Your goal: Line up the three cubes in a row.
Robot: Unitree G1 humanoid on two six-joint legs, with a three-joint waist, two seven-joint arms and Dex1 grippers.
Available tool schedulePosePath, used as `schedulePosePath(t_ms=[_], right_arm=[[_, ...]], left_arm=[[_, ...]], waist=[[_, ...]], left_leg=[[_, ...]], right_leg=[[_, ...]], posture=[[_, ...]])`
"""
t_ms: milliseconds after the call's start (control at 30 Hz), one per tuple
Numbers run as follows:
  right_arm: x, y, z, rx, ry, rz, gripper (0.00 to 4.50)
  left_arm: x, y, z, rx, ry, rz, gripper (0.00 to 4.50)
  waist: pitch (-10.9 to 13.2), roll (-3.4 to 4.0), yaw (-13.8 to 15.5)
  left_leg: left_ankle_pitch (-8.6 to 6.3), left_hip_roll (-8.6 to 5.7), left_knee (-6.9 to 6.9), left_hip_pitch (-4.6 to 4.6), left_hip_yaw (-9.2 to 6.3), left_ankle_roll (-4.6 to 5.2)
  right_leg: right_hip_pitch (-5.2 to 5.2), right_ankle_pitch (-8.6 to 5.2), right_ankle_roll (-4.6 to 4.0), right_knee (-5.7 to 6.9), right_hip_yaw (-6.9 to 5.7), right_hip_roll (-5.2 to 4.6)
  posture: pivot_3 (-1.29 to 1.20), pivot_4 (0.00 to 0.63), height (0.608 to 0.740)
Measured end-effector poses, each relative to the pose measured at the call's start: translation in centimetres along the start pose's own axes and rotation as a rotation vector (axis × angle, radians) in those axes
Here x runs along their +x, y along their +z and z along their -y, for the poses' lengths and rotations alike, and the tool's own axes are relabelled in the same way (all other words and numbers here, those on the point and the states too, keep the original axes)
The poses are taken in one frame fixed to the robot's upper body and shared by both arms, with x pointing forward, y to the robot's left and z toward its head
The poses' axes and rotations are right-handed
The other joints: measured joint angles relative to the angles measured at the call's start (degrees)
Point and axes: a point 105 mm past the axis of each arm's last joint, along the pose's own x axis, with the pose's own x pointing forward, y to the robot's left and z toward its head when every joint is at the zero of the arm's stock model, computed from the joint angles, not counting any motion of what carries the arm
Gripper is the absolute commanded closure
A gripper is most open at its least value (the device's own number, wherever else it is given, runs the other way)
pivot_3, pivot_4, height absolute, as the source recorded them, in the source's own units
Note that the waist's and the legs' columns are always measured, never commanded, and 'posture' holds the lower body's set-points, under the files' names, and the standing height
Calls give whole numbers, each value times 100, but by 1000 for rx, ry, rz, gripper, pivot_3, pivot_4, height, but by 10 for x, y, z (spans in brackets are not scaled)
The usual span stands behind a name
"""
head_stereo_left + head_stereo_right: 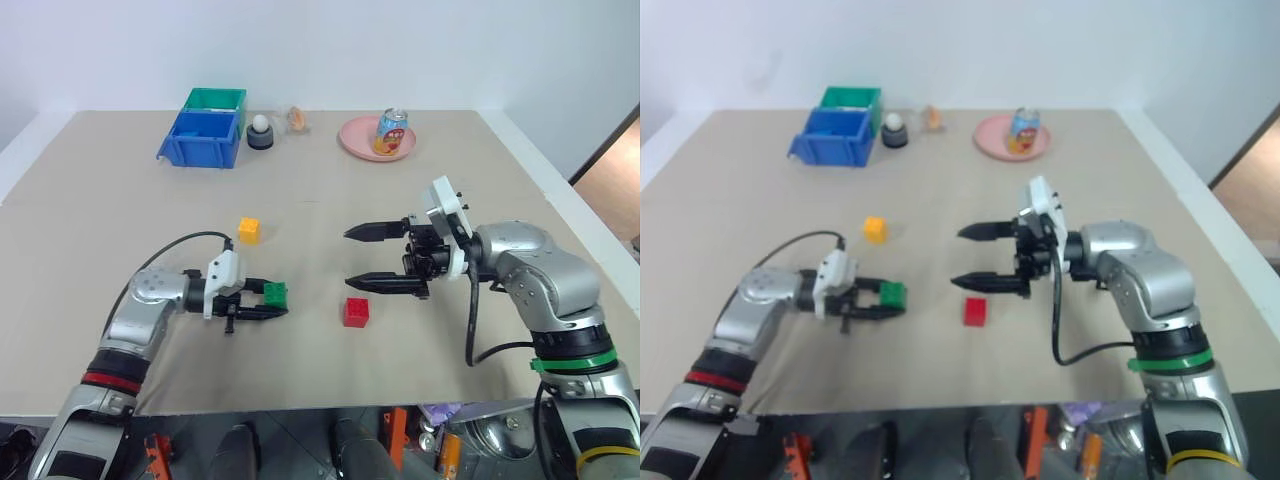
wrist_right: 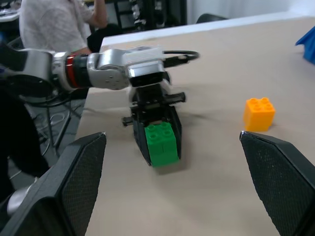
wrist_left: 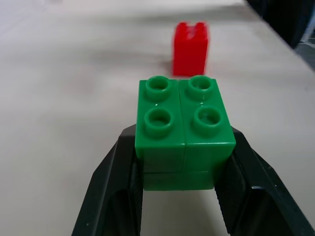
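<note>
The left hand is clamped on the small green studded plastic cube, seemingly just clear of the beige worktop. The right hand hovers empty, fingers spread wide, well above the worktop, near the small red studded plastic cube. The small yellow-orange studded plastic cube sits farther back.

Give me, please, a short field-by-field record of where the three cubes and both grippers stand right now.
green cube: clamped in left gripper, studs up
red cube: on table, apart, beyond the green cube
yellow-orange cube: on table, alone, farther back
right gripper: open, empty, above the table near the red cube
row: not yet formed
</note>
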Motion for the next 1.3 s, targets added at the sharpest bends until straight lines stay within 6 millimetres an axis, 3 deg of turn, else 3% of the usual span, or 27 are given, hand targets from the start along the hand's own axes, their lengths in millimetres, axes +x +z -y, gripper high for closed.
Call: schedulePosePath(t_ms=[267,533,1067,1300], right_arm=[[-21,-18,-20,41,-25,-74,0],[-19,-18,-23,39,-58,-69,0],[-19,-19,-24,44,-66,-64,0],[-35,-35,-17,87,-112,-117,0]], left_arm=[[10,-3,-10,20,-31,-13,3152],[26,-7,-6,-22,-71,14,3152],[23,-12,3,-74,-121,-25,3152],[17,-15,3,-67,-116,-56,3152]], waist=[[0,0,-5],[0,0,-1],[0,0,-3],[0,0,-3]], left_leg=[[0,-3,2,2,-2,1],[0,-4,7,-2,-2,1],[0,-4,6,-1,-4,1],[0,-4,7,2,-3,1]], right_leg=[[2,-1,4,0,4,0],[3,2,6,0,4,-2],[3,1,6,0,4,-1],[4,2,6,0,4,-1]], posture=[[0,150,740],[0,150,740],[0,150,740],[0,150,740]])
